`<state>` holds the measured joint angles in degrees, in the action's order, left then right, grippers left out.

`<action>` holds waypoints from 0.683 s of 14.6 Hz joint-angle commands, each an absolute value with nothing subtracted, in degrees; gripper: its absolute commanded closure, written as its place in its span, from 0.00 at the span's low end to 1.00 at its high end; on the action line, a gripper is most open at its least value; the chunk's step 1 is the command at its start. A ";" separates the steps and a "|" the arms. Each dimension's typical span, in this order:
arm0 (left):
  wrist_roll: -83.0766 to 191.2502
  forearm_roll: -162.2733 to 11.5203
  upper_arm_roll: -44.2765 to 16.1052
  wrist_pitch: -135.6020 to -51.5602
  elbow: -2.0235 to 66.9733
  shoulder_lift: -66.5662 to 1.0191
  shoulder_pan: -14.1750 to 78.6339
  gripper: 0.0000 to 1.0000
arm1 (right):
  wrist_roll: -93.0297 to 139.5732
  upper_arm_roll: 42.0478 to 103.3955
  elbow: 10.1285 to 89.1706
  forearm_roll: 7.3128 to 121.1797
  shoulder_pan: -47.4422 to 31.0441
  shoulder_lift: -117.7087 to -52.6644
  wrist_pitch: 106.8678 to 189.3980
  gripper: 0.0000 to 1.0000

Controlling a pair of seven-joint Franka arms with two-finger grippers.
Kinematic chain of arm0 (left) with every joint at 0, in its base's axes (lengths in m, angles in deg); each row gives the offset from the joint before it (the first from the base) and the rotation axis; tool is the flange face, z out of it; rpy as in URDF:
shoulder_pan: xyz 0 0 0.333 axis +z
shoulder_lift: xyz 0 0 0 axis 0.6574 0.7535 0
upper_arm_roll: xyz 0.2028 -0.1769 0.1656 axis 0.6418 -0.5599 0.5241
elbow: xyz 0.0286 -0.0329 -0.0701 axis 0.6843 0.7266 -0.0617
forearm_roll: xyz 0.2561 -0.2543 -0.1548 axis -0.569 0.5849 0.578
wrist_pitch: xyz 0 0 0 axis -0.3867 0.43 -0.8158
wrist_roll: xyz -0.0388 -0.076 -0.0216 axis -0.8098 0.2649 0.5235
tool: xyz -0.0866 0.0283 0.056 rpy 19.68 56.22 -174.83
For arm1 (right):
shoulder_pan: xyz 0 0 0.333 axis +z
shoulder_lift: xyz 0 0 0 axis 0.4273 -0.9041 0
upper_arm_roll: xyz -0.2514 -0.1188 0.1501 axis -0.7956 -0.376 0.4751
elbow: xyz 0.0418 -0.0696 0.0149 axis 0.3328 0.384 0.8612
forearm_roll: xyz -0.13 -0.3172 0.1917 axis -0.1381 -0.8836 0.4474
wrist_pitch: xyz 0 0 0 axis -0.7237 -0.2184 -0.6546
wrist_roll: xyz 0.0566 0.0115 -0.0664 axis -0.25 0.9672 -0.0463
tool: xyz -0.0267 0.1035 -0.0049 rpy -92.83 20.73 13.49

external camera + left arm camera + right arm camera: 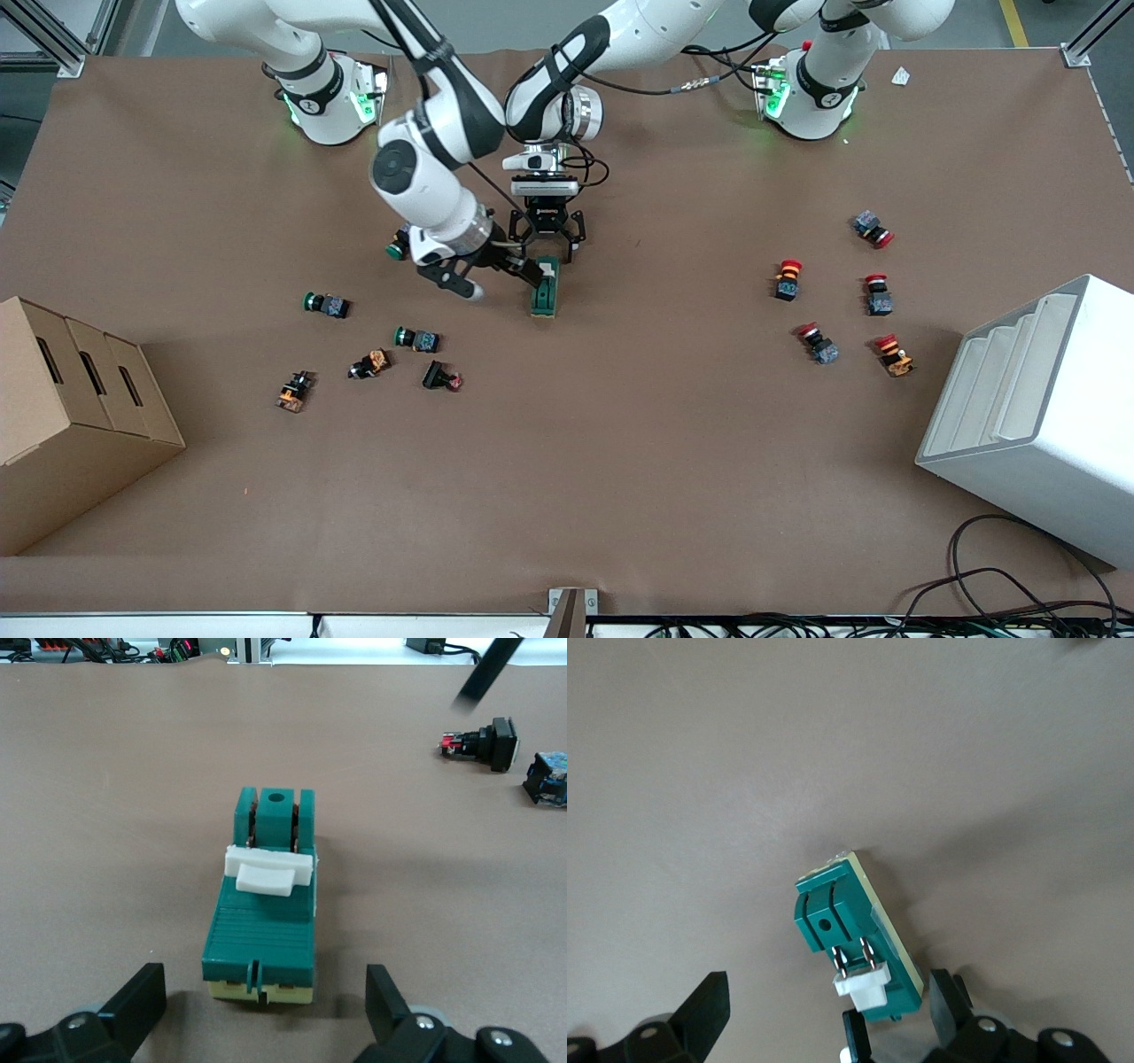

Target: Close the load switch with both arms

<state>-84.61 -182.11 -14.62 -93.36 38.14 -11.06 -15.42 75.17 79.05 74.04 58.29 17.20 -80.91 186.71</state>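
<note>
The left hand (549, 241) hangs spread over the load switch (546, 287) lying mid-bench, seemingly to steady its end, while the right hand (496, 270), also spread, angles in beside the cream lever (267, 870).

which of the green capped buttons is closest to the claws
The green-capped button partly hidden under the right arm, beside the right claw; the other two lie nearer the camera.

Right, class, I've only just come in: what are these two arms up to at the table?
Both arms are at the load switch in the middle of the table. The left gripper hovers open at one end of it; the right gripper is open beside it. The white lever hasn't been gripped yet.
</note>
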 commanded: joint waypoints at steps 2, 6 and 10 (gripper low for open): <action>-84.22 -182.89 -14.30 -92.61 37.53 -10.06 -15.67 0.01 | 74.97 78.52 72.80 59.74 19.96 -82.98 187.81 0.00; -84.22 -182.89 -14.30 -92.61 37.53 -9.97 -15.67 0.01 | 75.68 78.44 72.62 63.67 23.73 -85.71 192.90 0.00; -84.13 -182.89 -14.22 -92.61 37.44 -9.97 -15.67 0.01 | 75.76 78.43 72.53 66.16 25.76 -87.47 195.46 0.00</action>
